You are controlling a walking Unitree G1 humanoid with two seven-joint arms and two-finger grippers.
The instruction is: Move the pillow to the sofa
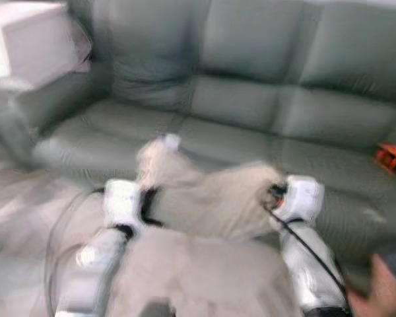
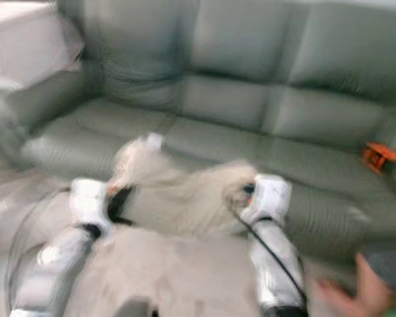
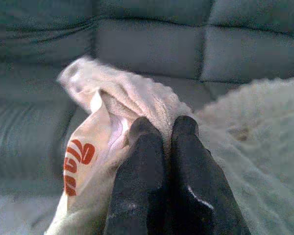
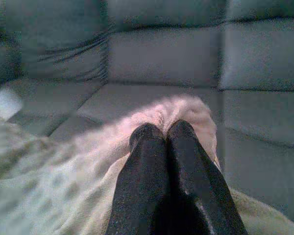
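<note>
A fluffy cream pillow [image 1: 204, 198] hangs between my two arms in front of the grey-green sofa [image 1: 251, 105]. My left gripper [image 3: 164, 128] is shut on the pillow's left corner, beside a white label with red print [image 3: 78, 156]. My right gripper [image 4: 161, 131] is shut on the pillow's right corner. In the eye views the pillow is held just above the front of the sofa seat [image 2: 204, 142], with one corner [image 1: 166, 142] pointing up. The head views are blurred.
An orange object [image 1: 391, 156] lies on the sofa seat at the far right. A pale box-like thing [image 1: 30, 43] stands on the sofa's left armrest. A person's hand [image 1: 379, 290] shows at the lower right corner. Black cables [image 1: 303, 244] run along my arms.
</note>
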